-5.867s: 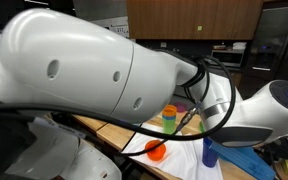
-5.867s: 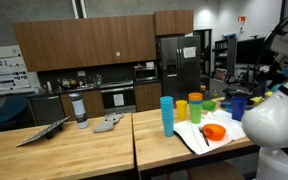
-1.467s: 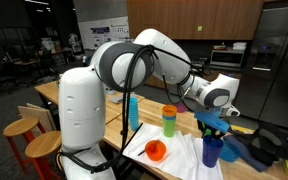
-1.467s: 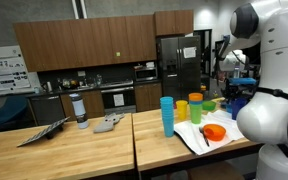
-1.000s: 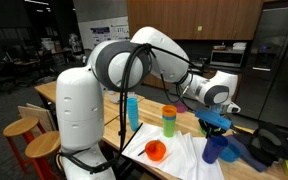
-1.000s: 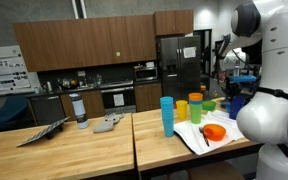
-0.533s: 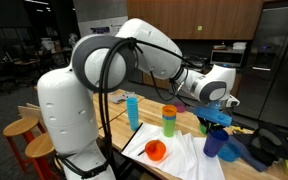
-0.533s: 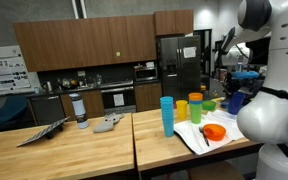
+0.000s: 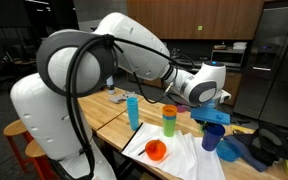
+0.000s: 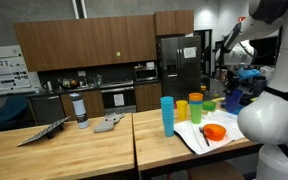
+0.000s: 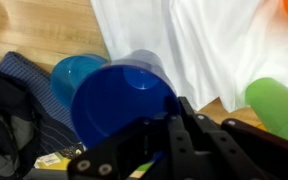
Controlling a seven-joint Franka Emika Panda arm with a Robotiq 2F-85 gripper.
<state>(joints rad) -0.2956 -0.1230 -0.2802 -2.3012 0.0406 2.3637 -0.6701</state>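
Note:
My gripper (image 11: 178, 108) is shut on the rim wall of a dark blue plastic cup (image 11: 124, 92), which fills the middle of the wrist view with its mouth open toward the camera. In an exterior view the gripper (image 9: 212, 118) holds the blue cup (image 9: 213, 138) clear of the table, above the edge of a white cloth (image 9: 187, 156). The cup (image 10: 232, 100) also shows at the right edge, partly hidden by the white arm. A lighter blue bowl (image 11: 72, 72) lies just below and behind it.
On the wooden table stand a tall stack of light blue cups (image 9: 133, 112), a stack of orange, blue and green cups, a yellow cup and an orange bowl (image 9: 156, 150). A green cup (image 11: 278, 104) and dark fabric (image 11: 8, 118) flank the held cup.
The arm has swung round and the gripper has raised the blue cup a little off the table. The other cups and the bowls have stayed put.

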